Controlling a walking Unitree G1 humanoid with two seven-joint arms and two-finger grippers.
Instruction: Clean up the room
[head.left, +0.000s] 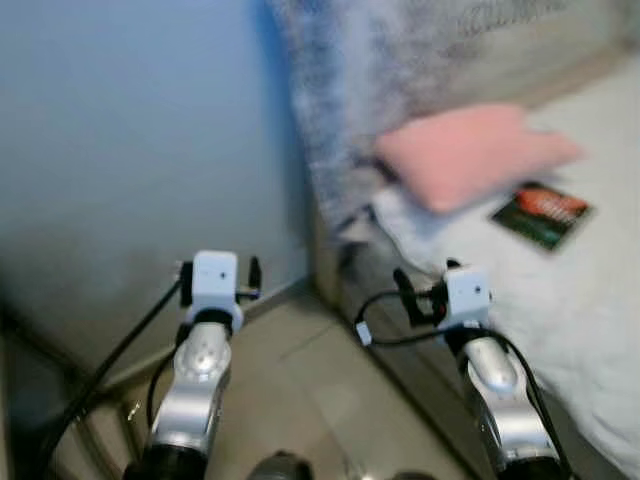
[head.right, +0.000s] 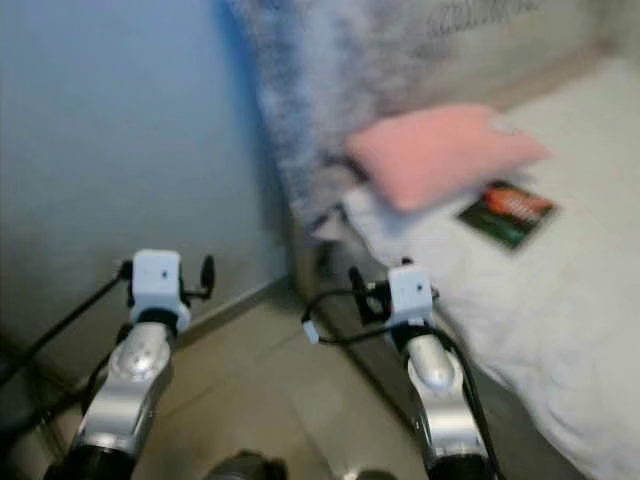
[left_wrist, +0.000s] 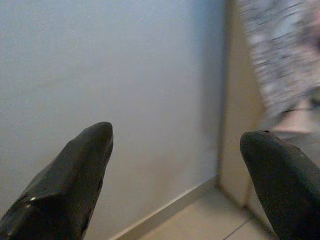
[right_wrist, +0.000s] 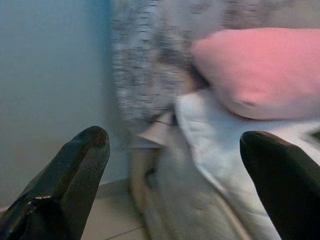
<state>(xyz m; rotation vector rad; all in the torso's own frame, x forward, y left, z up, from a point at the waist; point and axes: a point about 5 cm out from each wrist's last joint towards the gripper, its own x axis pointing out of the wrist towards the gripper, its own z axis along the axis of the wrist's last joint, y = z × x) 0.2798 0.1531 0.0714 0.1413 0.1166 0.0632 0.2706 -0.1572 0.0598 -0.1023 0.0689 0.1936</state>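
Presently both the left gripper and right gripper are hanging wide open and empty, the right one near a blurred, apparently soft pink rectangular cushion lying on the white-covered bed.

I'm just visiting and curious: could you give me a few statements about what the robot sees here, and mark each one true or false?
1. A pink pillow lies on the white bed. True.
2. The right gripper holds the pillow. False: its fingers are open and empty.
3. A dark booklet lies on the bed beside the pillow. True.
4. The left gripper faces a window. False: it faces a plain blue-grey wall.
5. The floor is carpeted. False: it looks like smooth tile.
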